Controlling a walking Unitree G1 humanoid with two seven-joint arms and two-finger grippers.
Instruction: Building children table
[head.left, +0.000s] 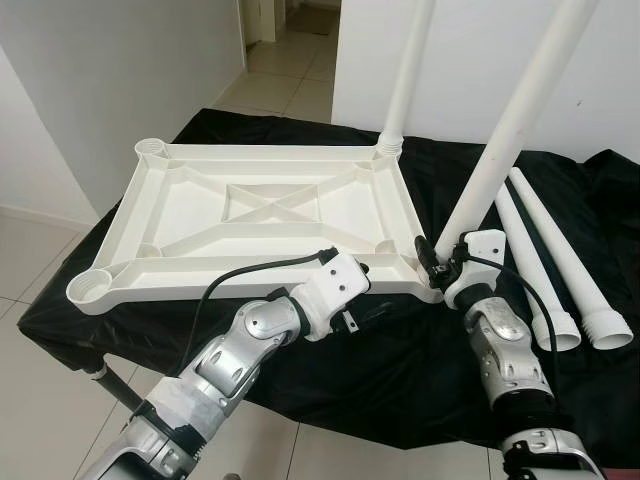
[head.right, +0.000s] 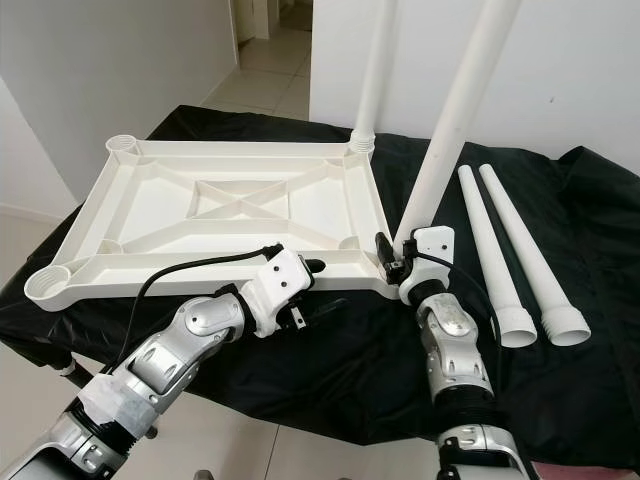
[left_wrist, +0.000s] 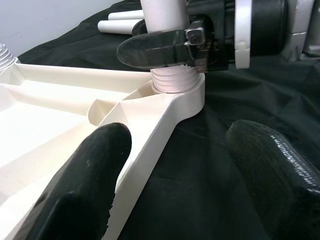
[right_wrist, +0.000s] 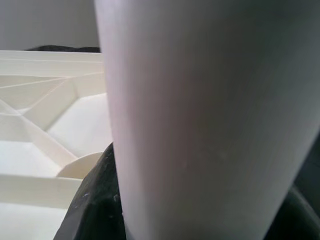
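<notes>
White moulded tabletop, plain, with a raised X-shaped rib pattern on its upturned underside. White legs: one standing at the far corner, one at the near corner with fine ridged threading at its base, and two loose legs lying on the cloth. Black cloth, unpatterned, slightly glossy. Arms silver with white housings and black cables; left gripper and right gripper both with black fingers. Walls white; floor tiles pale beige with thin darker grout lines.
</notes>
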